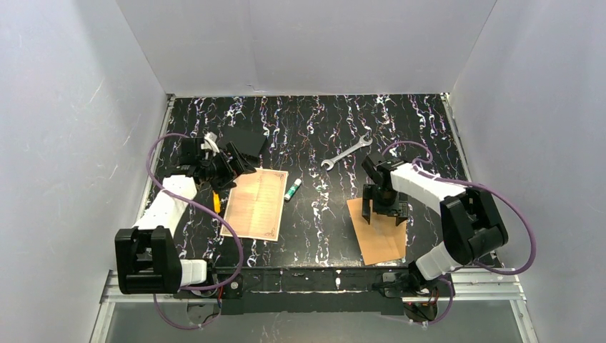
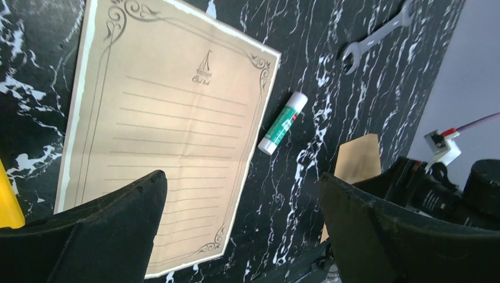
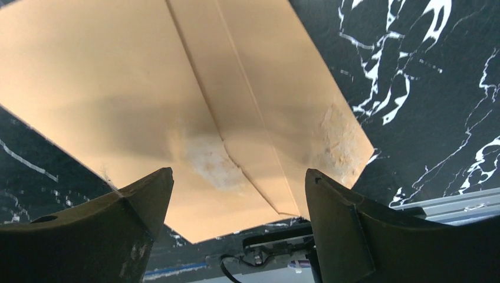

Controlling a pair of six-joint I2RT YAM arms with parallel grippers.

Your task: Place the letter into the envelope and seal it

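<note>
Arms reach out on both sides of the glue stick (image 1: 292, 189), a small green and white tube lying on the black table (image 1: 314, 121). The left arm goes up from its base, bends at the elbow and points the left gripper (image 1: 230, 170) toward the glue stick from the left and a bit farther back. Its jaws are spread wide and hold nothing. The right arm folds back over itself, and the right gripper (image 1: 386, 209) points down, to the right of the glue stick and a bit nearer the front. Its jaws are wide apart too, with nothing between them. They hang low over the far end of the envelope (image 1: 379, 236). I cannot tell if the fingers touch the paper.

The letter (image 1: 256, 204) lies flat just left of the glue stick, close but not touching. It is cream paper with a curly dark border, thin writing lines and a tiny sailboat at the top. Soft creases cross it.

The envelope lies flat, well to the right of the glue stick. It is orange-brown paper with straight slanting seams and two pale rubbed patches.

A silver wrench (image 1: 346, 151) lies behind the glue stick, to the right. The table is black with white streaks like marble.
</note>
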